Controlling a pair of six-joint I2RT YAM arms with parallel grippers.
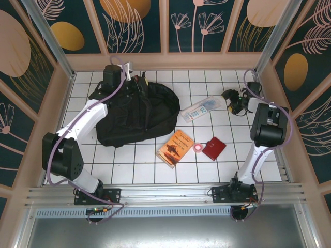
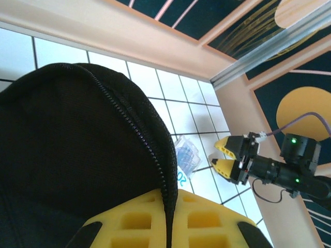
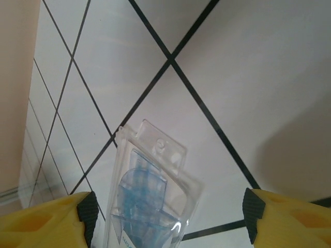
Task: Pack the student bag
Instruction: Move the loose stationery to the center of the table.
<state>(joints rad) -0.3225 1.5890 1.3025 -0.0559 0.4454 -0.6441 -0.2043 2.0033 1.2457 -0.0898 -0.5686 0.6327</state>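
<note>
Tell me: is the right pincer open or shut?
Open. The right pincer has its two yellow fingers far apart in the right wrist view, with a clear plastic packet lying on the table between them.

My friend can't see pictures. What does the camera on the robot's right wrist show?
A clear plastic packet with something blue inside lies on the white tiled table, between the two yellow fingers of the right pincer, which stands open. Black grid lines cross the table.

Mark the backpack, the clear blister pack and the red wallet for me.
backpack [image 1: 139, 116]: top view, middle of the black fabric.
clear blister pack [image 3: 140, 202]: right wrist view, on its blue insert.
red wallet [image 1: 213, 148]: top view, centre of its cover.
</note>
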